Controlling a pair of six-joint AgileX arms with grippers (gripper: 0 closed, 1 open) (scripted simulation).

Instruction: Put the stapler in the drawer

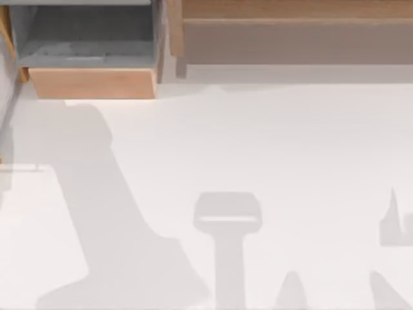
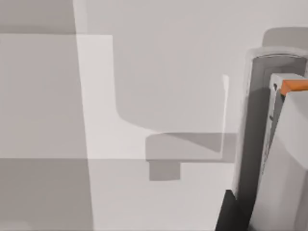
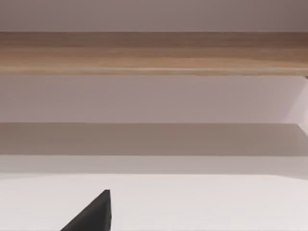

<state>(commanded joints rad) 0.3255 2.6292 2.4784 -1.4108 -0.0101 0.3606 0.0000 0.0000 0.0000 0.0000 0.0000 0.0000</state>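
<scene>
the wide grey-walled drawer with a light tan wooden front panel (image 1: 93, 82) stands pulled out at the white bench's (image 1: 271, 142) far left, beside a long wooden shelf (image 1: 290, 26). i cannot tell how either arm's fingers are set.

White table (image 1: 271, 148) is carrying the open drawer (image 1: 93, 82) at its far left corner, and the long wooden shelf (image 1: 290, 32) is sitting just beside it on the right.

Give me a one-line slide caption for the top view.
Open drawer at the table's far left, long wooden shelf beside it.
</scene>
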